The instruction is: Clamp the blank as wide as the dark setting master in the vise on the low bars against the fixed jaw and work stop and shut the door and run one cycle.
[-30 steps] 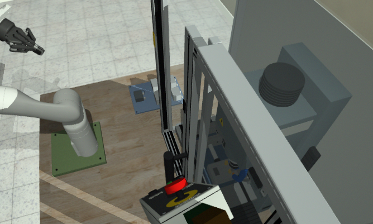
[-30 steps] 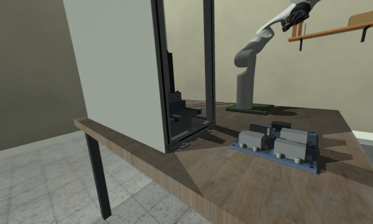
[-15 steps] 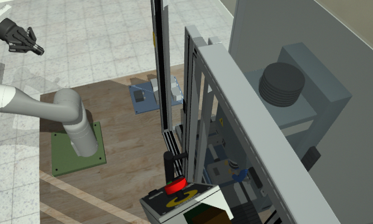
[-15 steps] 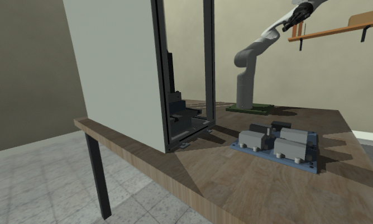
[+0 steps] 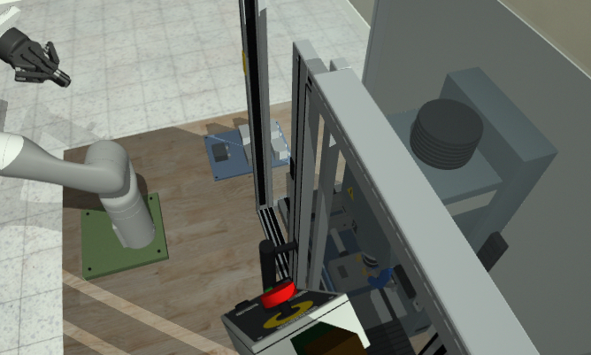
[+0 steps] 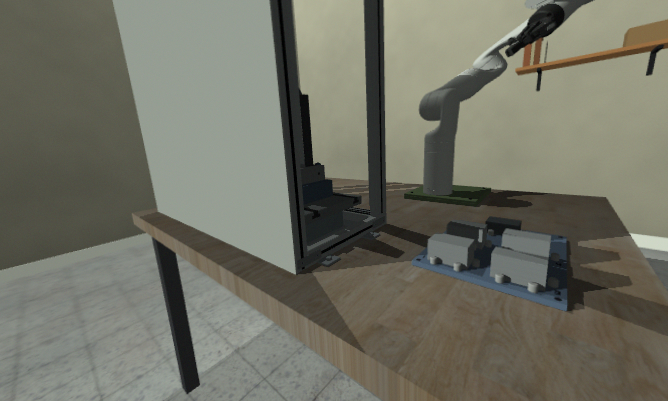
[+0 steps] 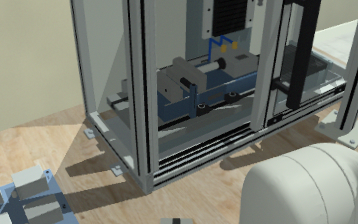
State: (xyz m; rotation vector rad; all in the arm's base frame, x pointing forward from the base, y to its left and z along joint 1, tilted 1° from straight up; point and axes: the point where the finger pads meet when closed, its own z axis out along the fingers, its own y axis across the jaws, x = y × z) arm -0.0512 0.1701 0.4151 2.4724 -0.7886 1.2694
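My gripper [image 5: 64, 79] [image 6: 510, 50] [image 7: 176, 221] is shut and empty, high above the table and away from the plate. The dark setting master [image 5: 219, 151] [image 6: 503, 225] stands on the blue plate [image 5: 233, 170] [image 6: 419, 262]. Several grey blanks, including one blank [image 6: 451, 250] [image 7: 30, 182] and another [image 6: 520, 266] [image 7: 42, 209], stand upright there. The vise [image 7: 220, 87] is inside the guard, with no blank visible between its jaws; the loose bars cannot be made out. The guard's door, with its black handle [image 5: 267, 266] [image 7: 305, 55], stands slid open. The VISE AIR knob and amber lamp cannot be made out.
The control column's head carries a red button [image 5: 278, 295] near the door handle. Guard posts [image 5: 258, 118] [image 6: 375, 108] frame the opening. The arm's green base plate [image 5: 95, 250] [image 6: 447, 199] sits on the table. Metal feet [image 6: 330, 260] [image 7: 119, 170] stick out beside the guard.
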